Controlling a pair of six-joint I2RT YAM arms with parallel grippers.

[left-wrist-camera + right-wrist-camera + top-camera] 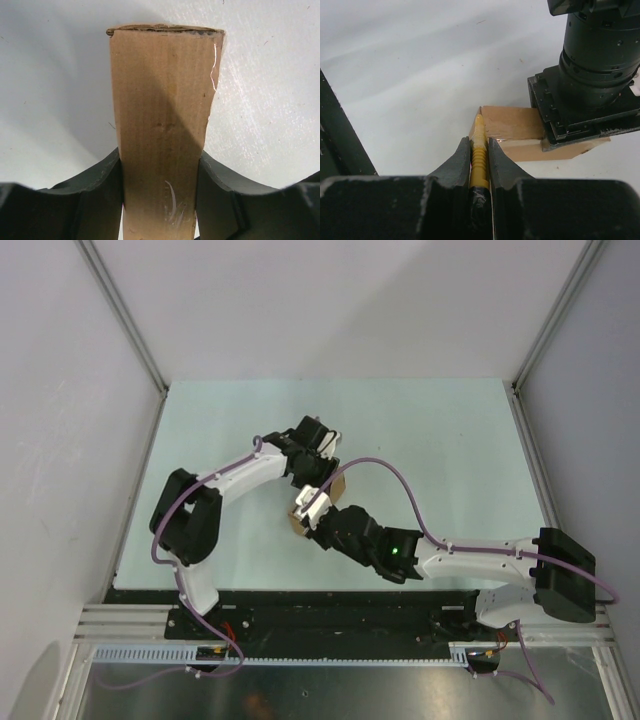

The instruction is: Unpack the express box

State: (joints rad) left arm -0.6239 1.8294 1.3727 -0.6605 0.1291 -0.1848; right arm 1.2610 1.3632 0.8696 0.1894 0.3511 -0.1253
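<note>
The express box [162, 115], a flat brown cardboard carton, is held tilted up off the pale table. My left gripper [160, 165] straddles it, and both dark fingers [107, 175] press against its long sides. From above, the left gripper [318, 455] covers most of the box [340, 483]. My right gripper [479, 145] is shut on a yellow-black utility knife [479, 155]. The knife's tip sits at the near left corner of the box [512, 125], along its lid seam. In the right wrist view the left gripper's body [590, 90] sits on the box's right part.
The pale green tabletop [440, 460] is bounded by grey walls with metal posts at the back corners. Both arms meet at the table's middle, with a purple cable [400, 480] looping over the right arm. The arm bases stand at the near edge.
</note>
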